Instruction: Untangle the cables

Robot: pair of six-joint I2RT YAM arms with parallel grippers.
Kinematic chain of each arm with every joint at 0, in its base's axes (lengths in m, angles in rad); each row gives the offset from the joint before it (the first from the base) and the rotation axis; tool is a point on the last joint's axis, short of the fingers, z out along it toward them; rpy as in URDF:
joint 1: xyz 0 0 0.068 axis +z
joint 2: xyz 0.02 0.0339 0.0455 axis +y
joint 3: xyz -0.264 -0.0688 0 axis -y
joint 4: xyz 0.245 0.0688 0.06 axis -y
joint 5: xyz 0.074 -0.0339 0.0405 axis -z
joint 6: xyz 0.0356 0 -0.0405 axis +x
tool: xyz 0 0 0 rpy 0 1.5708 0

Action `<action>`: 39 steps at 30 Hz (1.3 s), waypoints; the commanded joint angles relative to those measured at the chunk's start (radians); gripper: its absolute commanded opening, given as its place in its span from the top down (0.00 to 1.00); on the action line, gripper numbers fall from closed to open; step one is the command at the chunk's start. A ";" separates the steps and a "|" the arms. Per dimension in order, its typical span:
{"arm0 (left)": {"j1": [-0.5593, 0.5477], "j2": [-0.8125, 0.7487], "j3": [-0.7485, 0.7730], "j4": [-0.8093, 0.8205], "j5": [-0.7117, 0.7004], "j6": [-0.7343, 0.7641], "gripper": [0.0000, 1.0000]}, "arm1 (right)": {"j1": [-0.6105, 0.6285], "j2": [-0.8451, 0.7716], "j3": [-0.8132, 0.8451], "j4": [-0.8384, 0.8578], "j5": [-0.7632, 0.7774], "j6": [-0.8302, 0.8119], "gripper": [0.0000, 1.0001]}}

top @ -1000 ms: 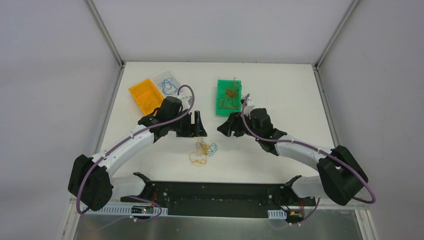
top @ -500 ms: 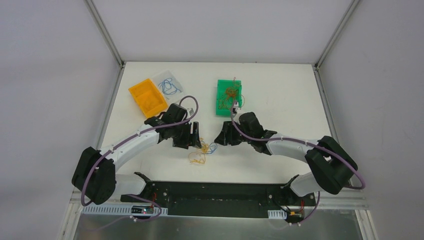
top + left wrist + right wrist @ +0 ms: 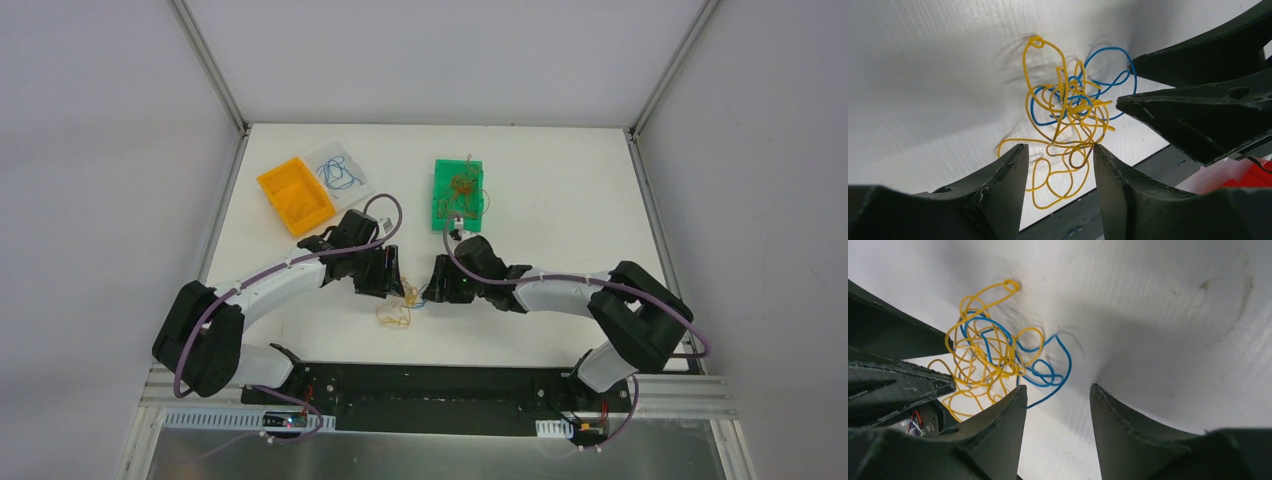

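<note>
Cables (image 3: 1068, 115): yellow-blue tangle on white counter (image 3: 560, 190), partly between the left fingers (image 3: 1010, 170) and just ahead of the right fingers (image 3: 1013, 410). Both pairs are closer in than before, spread open, holding nothing.

Counted two arms: left arm (image 3: 268, 286), right arm (image 3: 562, 292). Two grippers: left gripper (image 3: 392, 284), right gripper (image 3: 441, 284). Three trays sat toward far edge: orange tray (image 3: 293, 195) and clear tray (image 3: 322, 152) near far-left corner, green tray (image 3: 441, 172) mid-edge. One cable tangle (image 3: 403, 305) lay mid near edge; blue cable (image 3: 1110, 49) in it looked single, yellow cables (image 3: 1066, 85) too knotted for count.
</note>
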 commanded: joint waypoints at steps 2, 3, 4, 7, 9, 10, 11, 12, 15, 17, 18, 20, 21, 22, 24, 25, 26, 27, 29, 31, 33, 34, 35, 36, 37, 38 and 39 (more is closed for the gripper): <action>-0.010 0.013 -0.010 0.061 -0.022 -0.007 0.53 | 0.035 0.064 0.093 -0.051 0.112 0.020 0.48; -0.010 0.017 -0.008 0.062 -0.030 -0.008 0.55 | 0.038 0.081 0.106 -0.052 0.114 0.017 0.48; -0.010 0.021 -0.008 0.065 -0.039 -0.008 0.60 | 0.043 0.094 0.118 -0.059 0.117 0.014 0.51; -0.010 0.030 -0.005 0.070 -0.061 -0.010 0.72 | 0.053 0.110 0.137 -0.065 0.121 0.010 0.73; -0.010 0.034 -0.008 0.071 -0.078 -0.011 0.83 | 0.055 0.095 0.129 -0.061 0.138 0.015 0.91; -0.010 0.033 -0.009 0.071 -0.089 -0.010 0.88 | 0.055 0.081 0.123 -0.059 0.155 0.015 0.96; -0.010 0.033 -0.009 0.071 -0.101 -0.011 0.92 | 0.055 0.066 0.114 -0.059 0.179 0.012 1.00; -0.010 0.030 -0.010 0.071 -0.110 -0.012 0.97 | 0.055 0.050 0.106 -0.060 0.192 0.008 1.00; -0.009 0.014 -0.016 0.071 -0.139 -0.008 1.00 | 0.054 0.009 0.102 -0.096 0.231 -0.009 1.00; -0.007 -0.010 -0.021 0.061 -0.175 -0.002 1.00 | 0.055 -0.018 0.104 -0.143 0.278 -0.023 1.00; -0.005 -0.033 -0.022 0.042 -0.200 0.000 1.00 | 0.055 -0.033 0.106 -0.168 0.307 -0.028 1.00; 0.010 -0.076 -0.023 -0.003 -0.266 -0.002 1.00 | 0.048 -0.073 0.100 -0.223 0.375 -0.037 1.00; 0.026 -0.103 -0.027 -0.026 -0.291 -0.007 1.00 | 0.040 -0.090 0.094 -0.255 0.412 -0.038 1.00; 0.050 -0.129 -0.033 -0.043 -0.307 -0.015 1.00 | 0.029 -0.111 0.086 -0.285 0.446 -0.038 1.00; 0.132 -0.197 -0.057 -0.067 -0.305 -0.029 1.00 | -0.003 -0.159 0.065 -0.331 0.513 -0.029 1.00; 0.179 -0.233 -0.073 -0.072 -0.294 -0.038 1.00 | -0.024 -0.187 0.050 -0.358 0.550 -0.021 1.00; 0.245 -0.271 -0.089 -0.080 -0.293 -0.047 1.00 | -0.051 -0.216 0.036 -0.371 0.567 -0.014 1.00; 0.272 -0.306 -0.101 -0.088 -0.303 -0.055 1.00 | -0.084 -0.252 0.019 -0.386 0.584 -0.005 1.00; 0.328 -0.371 -0.114 -0.119 -0.367 -0.080 1.00 | -0.152 -0.328 -0.014 -0.415 0.614 0.019 1.00; 0.344 -0.428 -0.123 -0.138 -0.427 -0.115 1.00 | -0.223 -0.412 -0.047 -0.431 0.626 0.030 1.00; 0.349 -0.466 -0.135 -0.142 -0.460 -0.149 1.00 | -0.285 -0.490 -0.078 -0.439 0.628 0.027 1.00; 0.349 -0.477 -0.139 -0.142 -0.467 -0.162 1.00 | -0.308 -0.526 -0.087 -0.441 0.622 0.021 1.00; 0.350 -0.481 -0.141 -0.143 -0.471 -0.170 1.00 | -0.328 -0.557 -0.092 -0.443 0.613 0.010 1.00; 0.351 -0.482 -0.139 -0.146 -0.478 -0.176 1.00 | -0.340 -0.580 -0.092 -0.451 0.613 0.002 1.00; 0.350 -0.481 -0.138 -0.154 -0.493 -0.186 1.00 | -0.346 -0.598 -0.087 -0.468 0.626 0.000 1.00; 0.351 -0.483 -0.135 -0.165 -0.512 -0.198 1.00 | -0.355 -0.612 -0.080 -0.484 0.636 -0.005 1.00; 0.352 -0.485 -0.133 -0.173 -0.527 -0.208 1.00 | -0.364 -0.625 -0.074 -0.494 0.638 -0.013 1.00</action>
